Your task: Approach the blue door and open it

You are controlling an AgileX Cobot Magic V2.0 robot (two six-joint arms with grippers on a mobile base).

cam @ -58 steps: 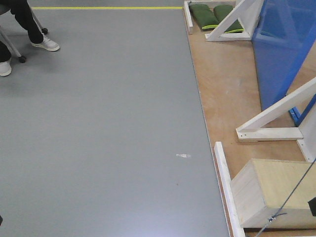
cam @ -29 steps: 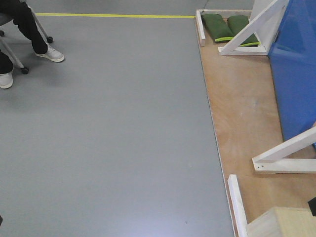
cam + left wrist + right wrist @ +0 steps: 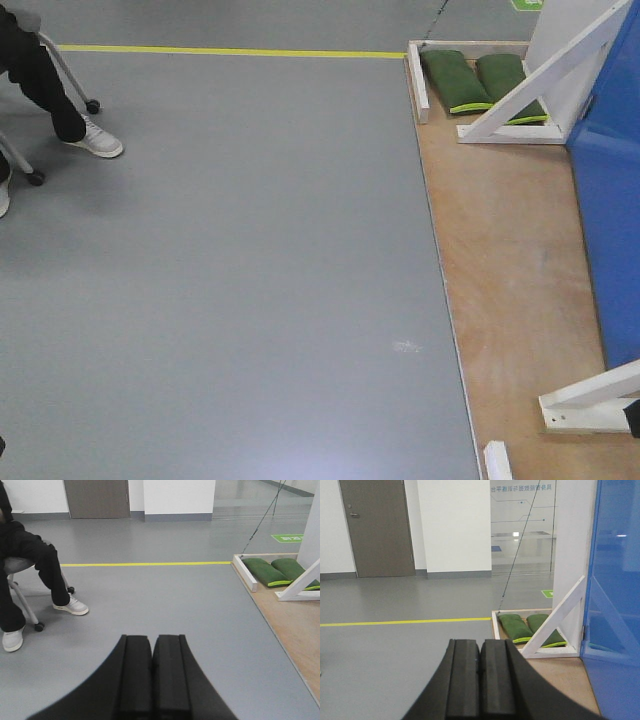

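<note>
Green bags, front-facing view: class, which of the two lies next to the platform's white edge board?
The left green bag, lying directly beside the white edge board. The other green bag sits farther right, partly behind the white diagonal brace.

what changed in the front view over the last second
The view advanced: the blue door, green sandbags and yellow floor line slid down and right in frame, and the plywood box left view. The seated person stays at left.
</note>
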